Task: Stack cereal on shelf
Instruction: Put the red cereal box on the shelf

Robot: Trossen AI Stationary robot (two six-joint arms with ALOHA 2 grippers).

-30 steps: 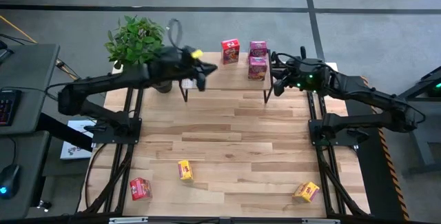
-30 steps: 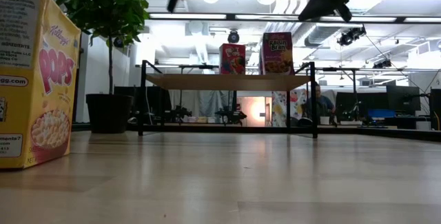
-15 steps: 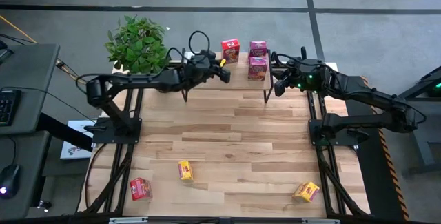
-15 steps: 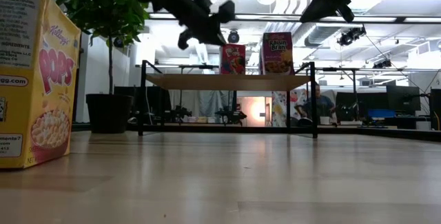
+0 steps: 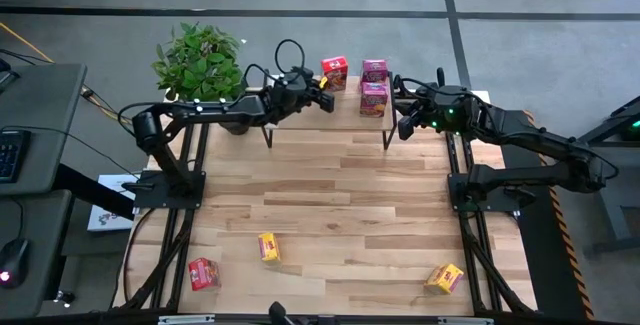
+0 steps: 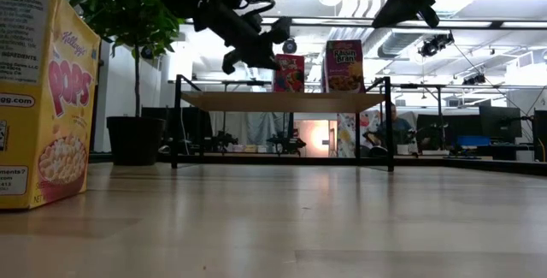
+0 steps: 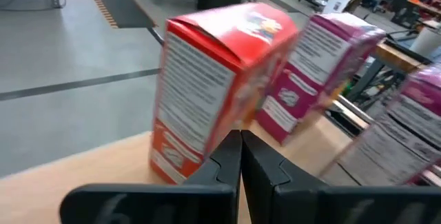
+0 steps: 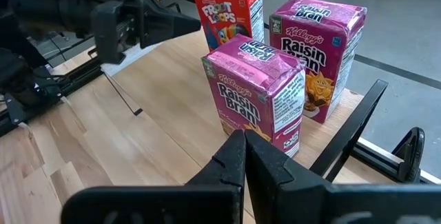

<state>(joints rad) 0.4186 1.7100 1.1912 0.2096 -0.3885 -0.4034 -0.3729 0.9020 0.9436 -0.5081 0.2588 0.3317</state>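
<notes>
The left end effector [image 5: 322, 96], fingers shut and empty, sits beside the red box [image 5: 334, 73] on the shelf [image 5: 300, 115]; nudge gently (it tips easily).

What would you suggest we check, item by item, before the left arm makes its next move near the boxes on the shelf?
1. Left gripper jaws shut and empty: ok.
2. Left gripper close against the red box on the shelf; risk of tipping it: not ok.
3. Both pink boxes, far and near, upright on the shelf: ok.
4. Right gripper jaws shut, empty, hanging by the shelf's end: ok.
5. Three boxes left on the table: yellow, red, yellow: not ok.
6. Contact between left gripper and red box: cannot tell.
</notes>
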